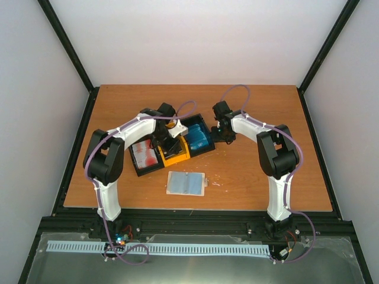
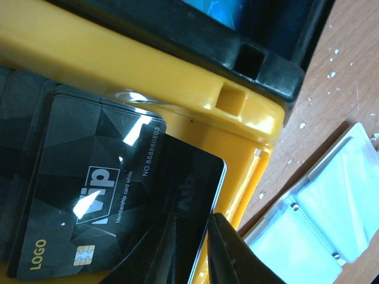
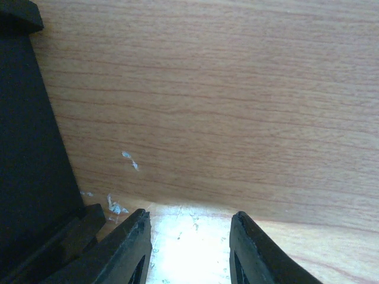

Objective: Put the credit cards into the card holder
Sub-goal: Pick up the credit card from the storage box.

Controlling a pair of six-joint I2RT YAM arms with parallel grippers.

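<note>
Progress is at the very start, judging by how things lie. The card holder [image 1: 186, 183] lies spread open on the worktop [image 1: 249, 177], on the base-ward side of the left gripper [image 1: 170, 141] and apart from it. Its pale pockets show no card colour from above. The slice of it in the left wrist view, just past the tray corner, looks empty too.

All the credit cards seen are in the tray [image 1: 177, 158]. The red-and-white cards [image 1: 145, 154] sit to the left gripper's outer side, the blue cards [image 1: 198, 139] lie between the two grippers, and the black stack is directly beneath the left gripper.

In the left wrist view a black card [image 2: 118, 195] sticks out from under the stack's top card, one corner inside the yellow wall [image 2: 148, 71]. The left gripper [image 2: 192, 260] is narrowed at that card's near edge, and I judge it not to be pinching the card yet, though the edge is partly hidden.

The right gripper [image 1: 225, 135] hangs released, holding nothing, over bare worktop with the tray's black wall just to its left.

What remains is nearly everything: lifting this first card out, carrying it to the card holder, sliding it into a pocket, then doing the same with the others.
</note>
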